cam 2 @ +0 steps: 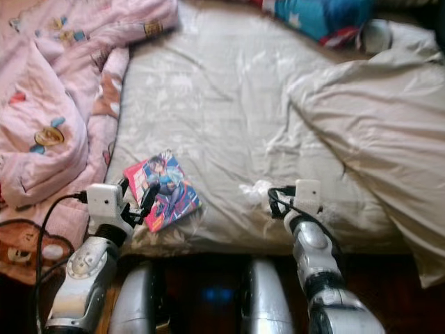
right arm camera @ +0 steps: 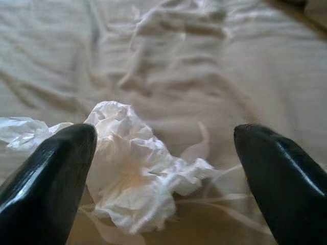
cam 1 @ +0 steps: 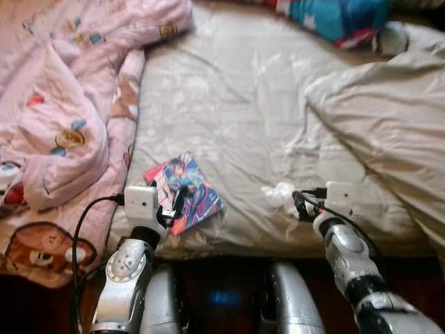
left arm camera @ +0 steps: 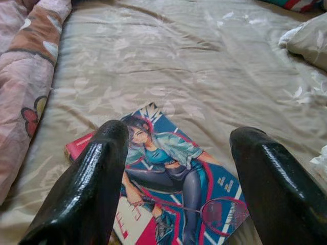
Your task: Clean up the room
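A: Two grippers up at the near edge of the bed (cam 1: 229, 90). Left gripper (left arm camera: 176, 176) first?

B: Spread wide, holding nothing. Its fingers (left arm camera: 89, 184) straddle a comic (cam 1: 183, 192) lying flat on the beige sheet, near the bed's front left corner. Cover shows a drawn figure with a racket, red and blue. In the wrist view the fingertips sit over the comic's near end, one on each side. Contact or not, can't tell.

A: Right gripper (right arm camera: 163, 168)?

B: Also spread, nothing held. A crumpled white tissue (right arm camera: 138, 168) lies between its fingers (right arm camera: 48, 178), closer to one than the other. From the head view the tissue (cam 1: 280, 193) sits on the sheet just beside the gripper tips, near the front edge, well apart from the comic.

A: Touching the tissue?

B: One finger looks right against it in the wrist view; can't say for sure.

A: Rest of the bed?

B: Pink blanket (cam 1: 62, 118) with cartoon prints bunched along the left side, hanging over the edge. Beige duvet (cam 1: 389, 118) heaped on the right. Blue and red fabric (cam 1: 337, 17) at the far top edge. Black cable (cam 1: 80, 229) loops off the left wrist. Robot's silver legs (cam 1: 295, 299) show below the mattress edge, dark floor under them.

A: Blur?

B: Slight, head views soft. Wrist views sharper.
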`<state>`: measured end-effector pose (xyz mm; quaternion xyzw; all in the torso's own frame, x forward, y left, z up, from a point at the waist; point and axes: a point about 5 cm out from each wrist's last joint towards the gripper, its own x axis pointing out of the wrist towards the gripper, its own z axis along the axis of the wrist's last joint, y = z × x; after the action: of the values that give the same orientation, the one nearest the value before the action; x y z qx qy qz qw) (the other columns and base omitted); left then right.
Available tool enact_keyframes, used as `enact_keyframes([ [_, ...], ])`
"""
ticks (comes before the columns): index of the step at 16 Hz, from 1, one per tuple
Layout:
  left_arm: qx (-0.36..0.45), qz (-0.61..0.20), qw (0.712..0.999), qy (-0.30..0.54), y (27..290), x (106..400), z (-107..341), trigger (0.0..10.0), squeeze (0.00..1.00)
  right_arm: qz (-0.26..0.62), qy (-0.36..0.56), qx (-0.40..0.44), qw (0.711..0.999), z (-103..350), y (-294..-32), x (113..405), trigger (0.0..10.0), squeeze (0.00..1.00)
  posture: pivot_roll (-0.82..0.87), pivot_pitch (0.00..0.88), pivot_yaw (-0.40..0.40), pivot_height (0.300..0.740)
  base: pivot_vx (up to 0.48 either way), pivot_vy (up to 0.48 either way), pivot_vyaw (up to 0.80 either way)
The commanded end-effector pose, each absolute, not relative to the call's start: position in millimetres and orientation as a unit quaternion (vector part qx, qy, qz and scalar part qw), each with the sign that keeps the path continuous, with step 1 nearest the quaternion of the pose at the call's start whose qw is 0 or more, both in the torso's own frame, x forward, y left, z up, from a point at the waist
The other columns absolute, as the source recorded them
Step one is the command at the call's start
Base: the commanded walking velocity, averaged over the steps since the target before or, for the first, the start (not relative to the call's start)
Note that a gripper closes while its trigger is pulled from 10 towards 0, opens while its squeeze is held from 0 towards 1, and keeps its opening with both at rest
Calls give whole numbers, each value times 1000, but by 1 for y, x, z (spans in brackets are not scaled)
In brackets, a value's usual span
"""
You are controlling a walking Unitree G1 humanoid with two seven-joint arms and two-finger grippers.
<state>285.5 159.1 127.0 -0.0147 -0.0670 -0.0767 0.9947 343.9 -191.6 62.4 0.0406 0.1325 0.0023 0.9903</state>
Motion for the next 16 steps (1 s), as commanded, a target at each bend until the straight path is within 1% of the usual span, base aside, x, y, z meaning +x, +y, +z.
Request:
enact_keyframes([
  [1,-21,-79,995,-56,159,282,126,10000,0,4,154,42,987,55,-192,340,10000,1000,137,414,1,609,0,0,0],
  [2,-21,-80,995,-57,158,280,127,10000,0,5,151,49,987,56,-192,341,10000,871,144,423,2,609,0,0,0],
  [3,-21,-82,995,-58,158,279,129,10000,0,0,155,61,986,56,-193,342,10000,0,149,428,6,609,0,0,0],
  [6,-16,-80,995,-49,162,271,128,10000,0,-4,166,72,983,52,-192,340,10000,0,163,438,11,609,0,0,0],
  [9,-14,-73,997,-31,166,263,124,10000,0,-7,209,57,976,36,-191,330,10000,0,171,447,11,609,0,0,0],
  [11,-13,-75,997,-25,164,260,123,10000,0,-7,229,60,972,28,-189,325,10000,0,172,453,10,609,0,0,0],
  [12,-12,-74,997,-24,164,261,124,10000,0,-4,229,65,971,27,-187,325,2039,0,176,453,10,609,0,0,0],
  [13,-11,-74,997,-23,164,261,124,10000,0,-2,227,67,971,28,-186,325,0,0,177,452,10,609,0,0,0],
  [16,-9,-70,997,-18,165,260,122,10000,0,5,214,70,974,32,-181,328,0,0,175,451,10,609,0,0,0],
])
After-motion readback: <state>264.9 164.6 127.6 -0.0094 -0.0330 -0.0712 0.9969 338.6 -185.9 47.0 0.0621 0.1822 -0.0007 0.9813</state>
